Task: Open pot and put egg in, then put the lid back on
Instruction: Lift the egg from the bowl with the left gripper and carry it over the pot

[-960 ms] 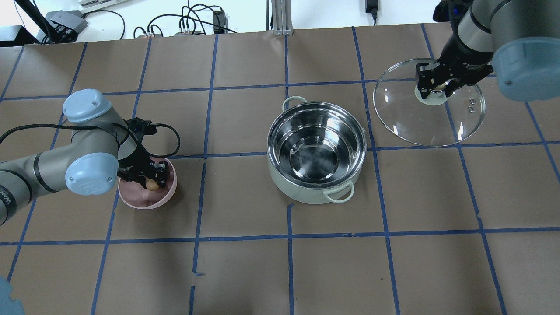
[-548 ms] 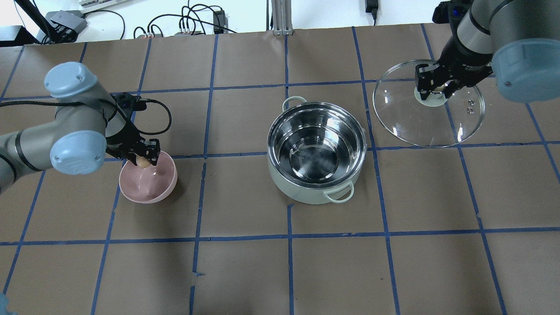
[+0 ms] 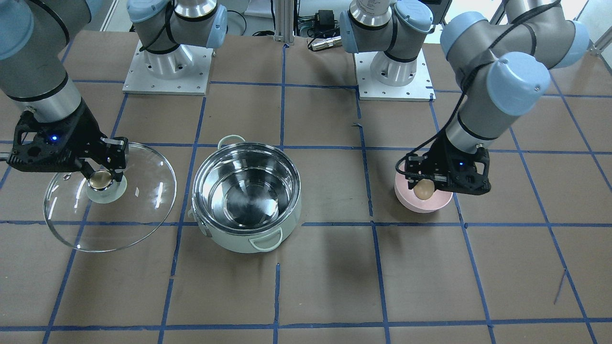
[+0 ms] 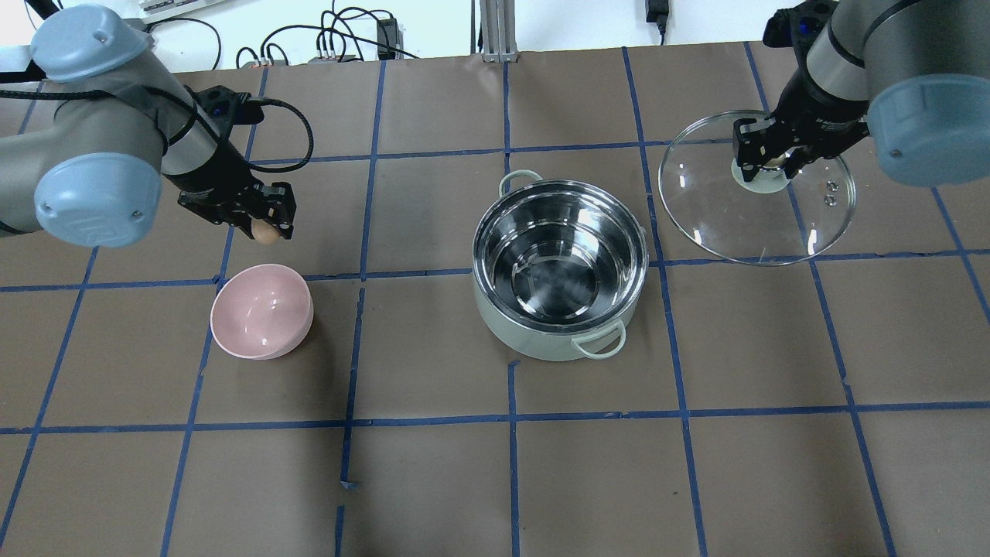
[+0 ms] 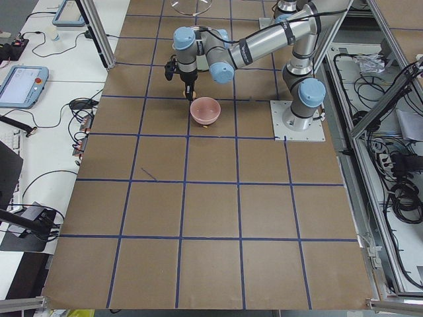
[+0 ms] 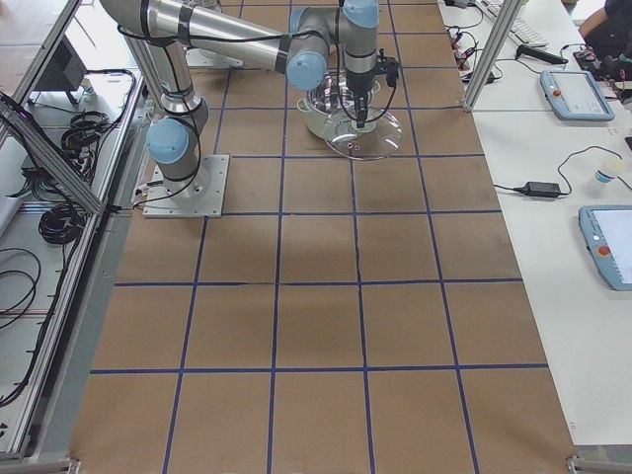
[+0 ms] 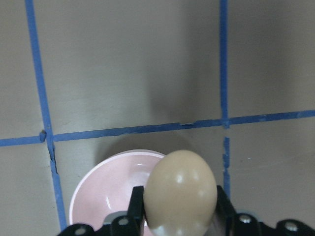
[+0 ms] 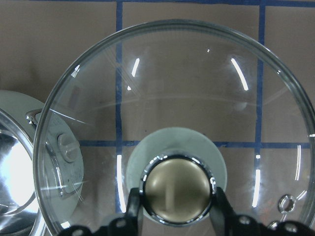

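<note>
Egg (image 7: 180, 194) sits right btwn my left fingers (image 7: 137, 209), one on each side, both pressed to the shell. Most of the egg pokes out past the tips. The gap is only egg-wide, so it's a narrow hold w/ nothing else in it. Egg hangs in the air, off the bench (image 7: 128, 73).

Below it in the L wrist view, a bit to one side, is the pink bowl (image 7: 106, 189). It stands upright w/ its mouth up, touching neither egg nor fingers. In the overhead view the egg shows just past the bowl's rim; from the front it shows over the bowl.

Further to my right, mid-bench & well apart from egg & bowl, stands the pot (image 4: 526, 340). It's upright & uncovered w/ the steel inside showing. It has 2 loop handles on opposite sides.

Farthest out, on the pot's other side, is the lid (image 4: 719, 216), knob up. My right fingers (image 8: 134, 209) are closed on the knob (image 8: 176, 189), one each side, gap just knob-wide. The R wrist view shows the pot's rim & a handle through the glass at the lid's edge. In the overhead view lid & pot are just beside each other, not overlapping. The lid's rim doesn't touch the bench.
</note>
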